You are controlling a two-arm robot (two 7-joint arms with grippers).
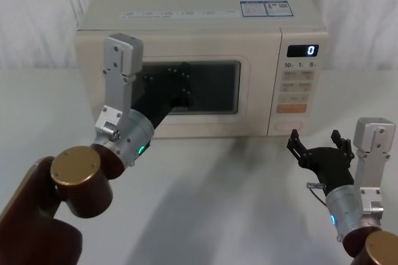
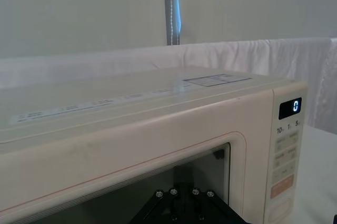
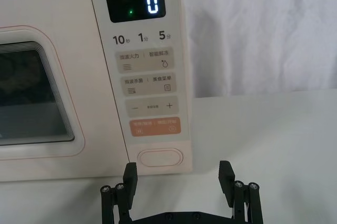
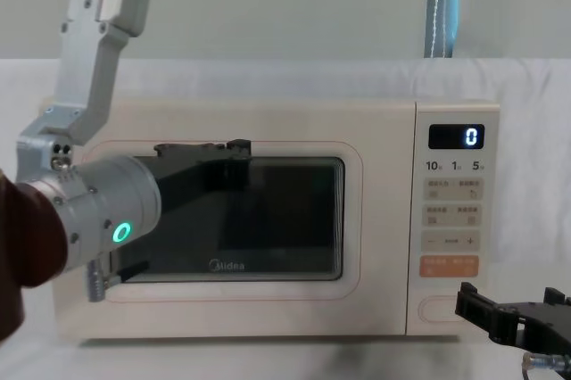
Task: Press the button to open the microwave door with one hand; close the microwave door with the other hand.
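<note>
- White cloth backs a pale table; the microwave door sits shut at frame centre.
- Left gripper rests against the door glass, apparently pressing it closed; finger state cannot be told.
- Right gripper, jaws wide, hangs just before the button at lower right.

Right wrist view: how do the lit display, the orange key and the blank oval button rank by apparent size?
1. Lit display, widest and largest.
2. Orange key, clearly smaller.
3. Blank oval button, smallest.
</note>
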